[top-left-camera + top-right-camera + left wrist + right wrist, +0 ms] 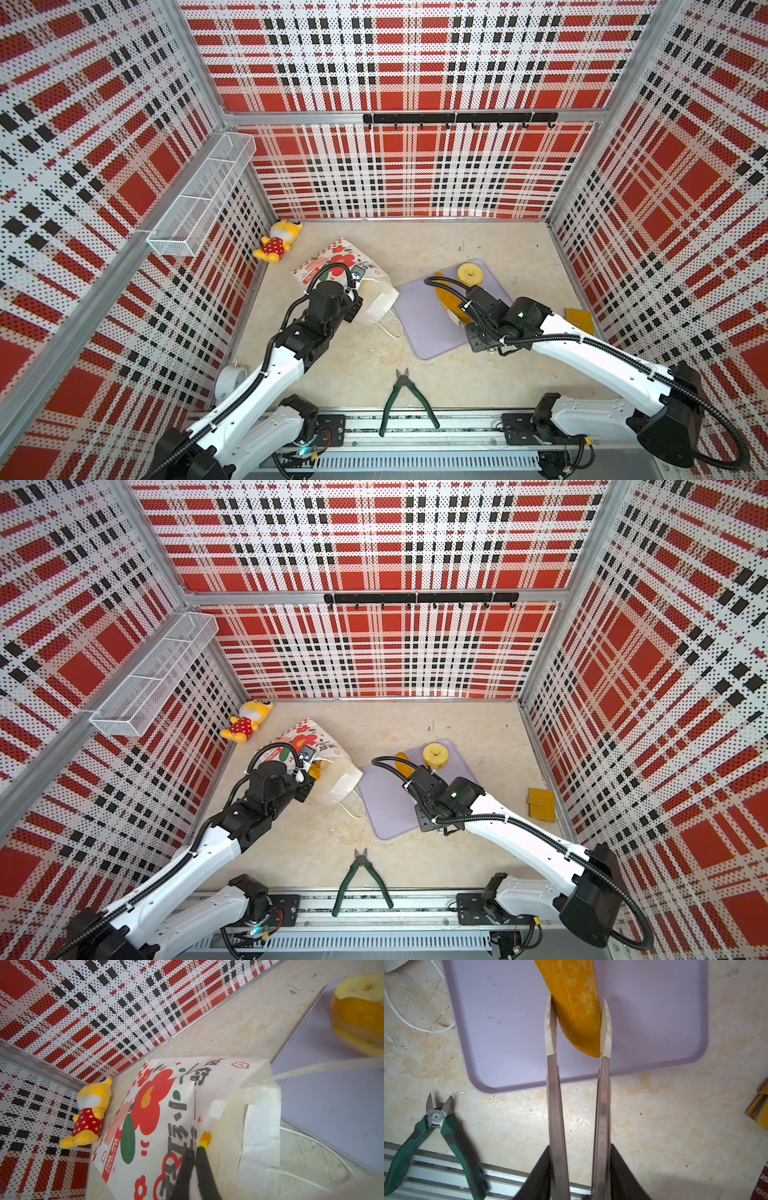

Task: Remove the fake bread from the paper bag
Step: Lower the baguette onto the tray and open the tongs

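- The left gripper (195,1150) is pinched shut on the bag (162,1105) rim, likely to keep its mouth open. The bag lies near the desk's far-left corner.
- The right gripper (577,1012) straddles the loaf (571,980) on the tray (664,1022). Gripping or loose, I cannot tell.
- The top views show the ring (470,274) at the tray's far edge and bread (318,766) in the bag's mouth.

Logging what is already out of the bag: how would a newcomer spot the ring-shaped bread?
Find the lilac tray right of the paper bag. At its far edge sits the ring bread: a pale yellow round with a centre hole, unlike the long orange loaf beside it.
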`<state>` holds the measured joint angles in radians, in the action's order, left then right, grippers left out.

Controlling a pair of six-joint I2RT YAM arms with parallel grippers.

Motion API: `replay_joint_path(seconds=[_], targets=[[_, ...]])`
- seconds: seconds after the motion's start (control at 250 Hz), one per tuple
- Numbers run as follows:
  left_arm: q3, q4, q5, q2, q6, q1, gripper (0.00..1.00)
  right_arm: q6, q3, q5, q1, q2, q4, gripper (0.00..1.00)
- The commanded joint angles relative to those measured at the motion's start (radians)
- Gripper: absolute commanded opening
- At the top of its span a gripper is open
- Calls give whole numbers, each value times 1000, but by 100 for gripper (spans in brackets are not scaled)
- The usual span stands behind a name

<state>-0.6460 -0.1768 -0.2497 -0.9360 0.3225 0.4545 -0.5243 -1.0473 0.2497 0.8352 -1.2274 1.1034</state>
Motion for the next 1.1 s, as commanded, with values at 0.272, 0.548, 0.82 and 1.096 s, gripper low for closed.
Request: replay_joint_path(seconds=[0.272,0.548,0.82,1.096], targets=[[26,2,12,26,0,-10,0,20,-59,-32,-41,3,-8,46],[32,8,13,28,1,-12,0,51,-84,-79,-95,47,-9,46],[43,14,15,31,-1,-12,0,72,-106,-94,-163,88,23,43],[43,17,16,31,-1,-13,0,120,-166,-96,-192,32,6,29]])
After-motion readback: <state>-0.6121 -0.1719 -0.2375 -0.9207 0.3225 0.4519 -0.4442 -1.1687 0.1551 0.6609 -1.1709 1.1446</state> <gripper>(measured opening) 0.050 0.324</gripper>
